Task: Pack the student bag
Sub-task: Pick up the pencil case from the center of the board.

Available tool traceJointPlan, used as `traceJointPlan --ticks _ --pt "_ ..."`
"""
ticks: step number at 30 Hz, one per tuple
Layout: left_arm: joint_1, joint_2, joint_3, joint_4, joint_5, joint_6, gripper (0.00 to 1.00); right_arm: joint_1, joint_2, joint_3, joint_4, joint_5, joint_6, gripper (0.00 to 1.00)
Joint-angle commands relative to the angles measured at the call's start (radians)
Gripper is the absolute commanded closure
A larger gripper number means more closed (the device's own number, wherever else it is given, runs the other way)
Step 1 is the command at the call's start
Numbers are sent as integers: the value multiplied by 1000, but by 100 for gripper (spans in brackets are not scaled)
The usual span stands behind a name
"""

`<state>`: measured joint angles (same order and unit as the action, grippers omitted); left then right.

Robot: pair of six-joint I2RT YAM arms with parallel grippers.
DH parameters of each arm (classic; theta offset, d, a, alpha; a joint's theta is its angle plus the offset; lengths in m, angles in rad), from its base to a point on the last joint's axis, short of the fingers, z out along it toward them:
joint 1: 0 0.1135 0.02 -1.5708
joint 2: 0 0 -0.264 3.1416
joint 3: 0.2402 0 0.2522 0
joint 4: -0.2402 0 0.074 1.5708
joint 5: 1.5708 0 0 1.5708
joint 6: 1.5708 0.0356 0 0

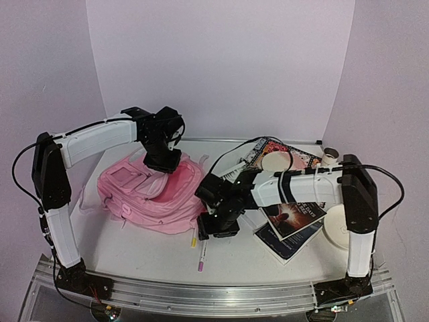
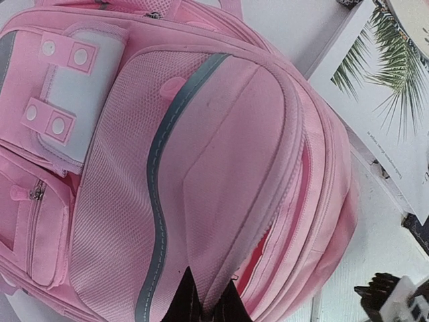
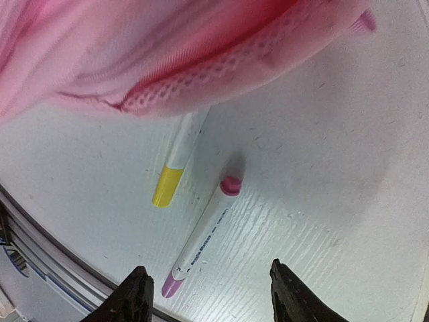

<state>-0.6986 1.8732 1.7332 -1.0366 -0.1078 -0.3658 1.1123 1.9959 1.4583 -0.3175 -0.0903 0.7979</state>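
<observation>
Top external: student bag (image 1: 144,194) long axis L-R; L hand (image 2: 208,303) pinching it, R hand (image 3: 211,295) wide.

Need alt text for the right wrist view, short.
Two marker pens lie on a white table between the open right gripper and the edge of the pink student bag. The yellow-capped pen has its far end tucked under the bag; the pink-capped pen lies free beside it.
</observation>
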Motion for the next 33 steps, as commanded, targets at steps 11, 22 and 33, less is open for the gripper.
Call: traceJointPlan --ticks 11,22,33 --pt "19 7 36 104 -8 51 100 88 181 140 -185 87 58 44" --pt "21 11 35 109 0 50 100 97 225 168 -376 262 37 57" --pt "21 21 44 115 16 44 100 22 140 -19 -379 268 -15 75"
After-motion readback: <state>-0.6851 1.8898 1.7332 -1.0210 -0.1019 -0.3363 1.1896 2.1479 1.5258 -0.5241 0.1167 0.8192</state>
